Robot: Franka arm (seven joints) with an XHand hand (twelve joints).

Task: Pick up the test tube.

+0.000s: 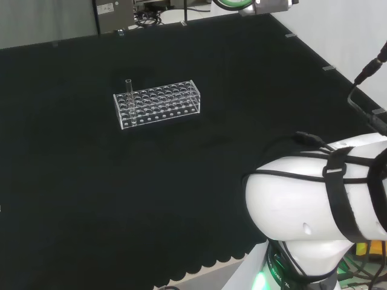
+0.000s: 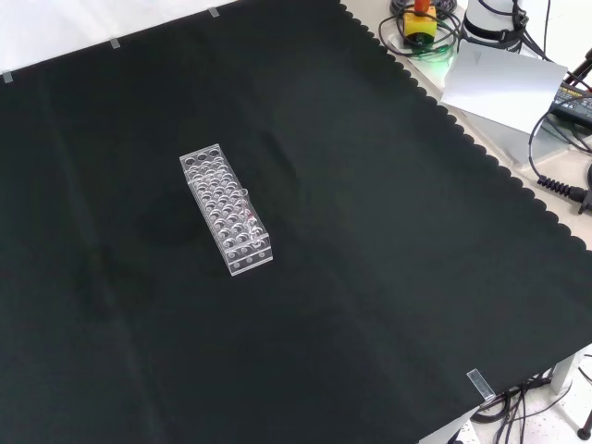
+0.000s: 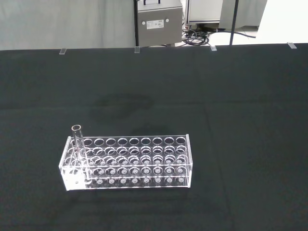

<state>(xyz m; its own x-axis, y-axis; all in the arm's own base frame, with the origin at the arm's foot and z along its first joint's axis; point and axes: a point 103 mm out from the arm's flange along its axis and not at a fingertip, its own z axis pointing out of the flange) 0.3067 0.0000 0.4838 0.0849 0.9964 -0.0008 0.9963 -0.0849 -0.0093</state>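
One test tube (image 3: 77, 144) stands upright in the clear rack, one hole in from the end.

The cloth (image 1: 91, 199) on the bench is black and matt, soft looking, with a wavy cut edge. The rack (image 3: 127, 161) is clear, shiny plastic with smooth walls you can see through. The test tube (image 3: 78, 144) standing in it is clear and glossy like glass. The arm's big link (image 1: 302, 205) is smooth, shiny white plastic.
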